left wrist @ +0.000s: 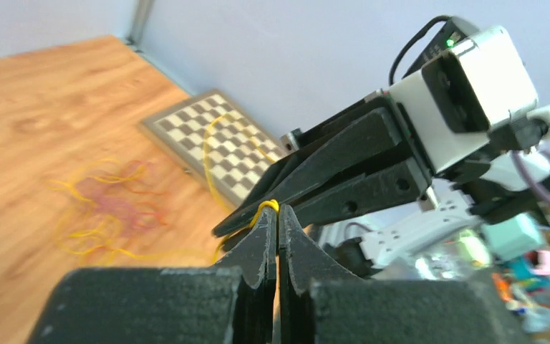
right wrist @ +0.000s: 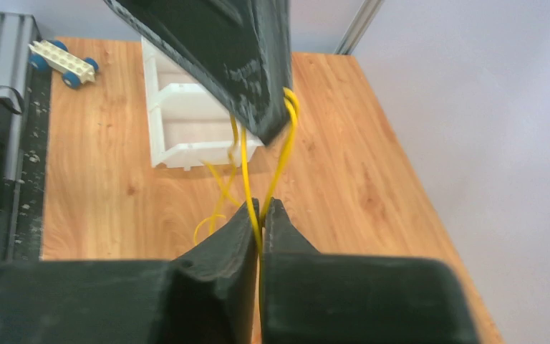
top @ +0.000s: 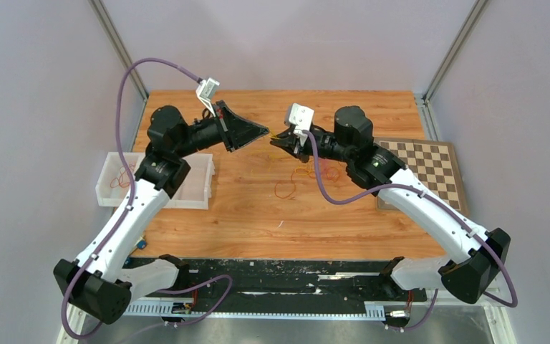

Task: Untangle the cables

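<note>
Both closed tight, our left gripper and right gripper pinch one thin yellow wiry cable above the wooden table.

**A robot lab test cell**

A left arm and a right arm, both robot arms, are bolted at the near edge of a wooden table. Plain grey panels on metal posts box it in. A small white camera sits on the right wrist. A chessboard, a clear plastic bin and a toy wheeled block lie about.
</note>
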You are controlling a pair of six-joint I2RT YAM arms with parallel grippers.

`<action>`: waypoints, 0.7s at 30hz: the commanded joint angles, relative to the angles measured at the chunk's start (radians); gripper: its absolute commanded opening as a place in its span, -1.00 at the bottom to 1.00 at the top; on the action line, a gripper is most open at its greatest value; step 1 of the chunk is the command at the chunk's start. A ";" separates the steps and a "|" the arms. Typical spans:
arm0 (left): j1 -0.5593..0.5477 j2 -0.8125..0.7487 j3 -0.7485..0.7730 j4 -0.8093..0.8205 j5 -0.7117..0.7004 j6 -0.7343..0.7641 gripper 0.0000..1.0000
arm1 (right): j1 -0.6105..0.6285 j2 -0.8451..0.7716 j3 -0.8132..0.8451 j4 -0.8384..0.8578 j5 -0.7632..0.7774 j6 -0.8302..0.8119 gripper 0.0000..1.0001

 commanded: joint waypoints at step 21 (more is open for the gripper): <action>0.098 -0.121 0.227 -0.723 -0.233 0.781 -1.00 | -0.022 -0.057 0.085 -0.149 -0.173 0.112 1.00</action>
